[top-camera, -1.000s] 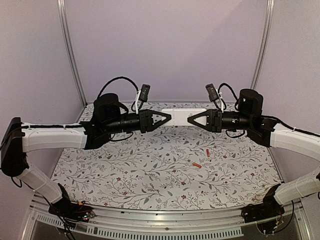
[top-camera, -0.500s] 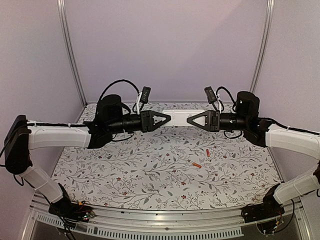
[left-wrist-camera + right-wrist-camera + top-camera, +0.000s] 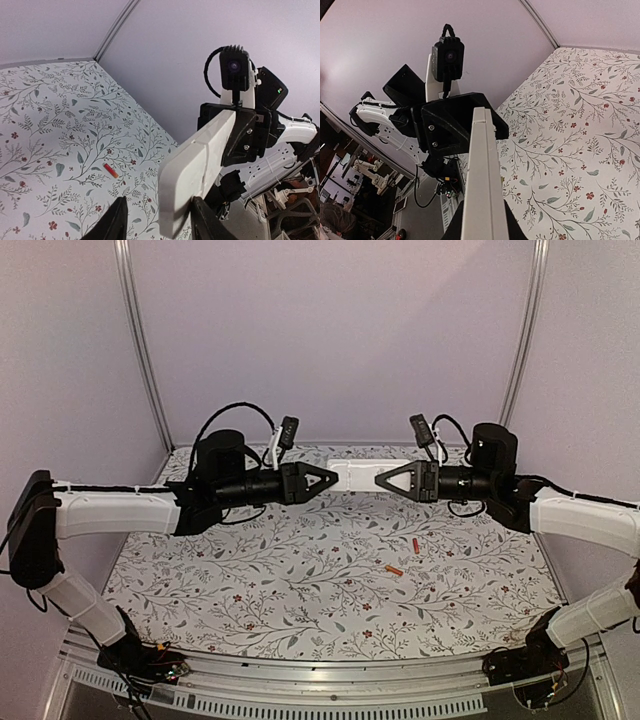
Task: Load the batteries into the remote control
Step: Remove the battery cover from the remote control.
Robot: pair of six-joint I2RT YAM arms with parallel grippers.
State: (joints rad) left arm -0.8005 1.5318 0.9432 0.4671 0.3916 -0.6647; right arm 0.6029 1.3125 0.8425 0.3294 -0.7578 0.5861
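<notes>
Since the right gripper (image 3: 378, 480) pinches the remote control (image 3: 355, 474) aloft by one end, the left gripper (image 3: 334, 478), jaws spread, looks set to grip the other end.

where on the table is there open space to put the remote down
Bare: the table's left and centre, between the left arm and the nearer battery. Crowded: right of centre, around it and the farther battery.

We count two orange-red batteries on the worktop (image 3: 250, 590), one battery (image 3: 414, 545) nearer its right edge, the other battery (image 3: 394, 570) nearer its front; one white remote control (image 3: 355, 476); two grippers, the left gripper (image 3: 333, 478) and the right gripper (image 3: 380, 480).
</notes>
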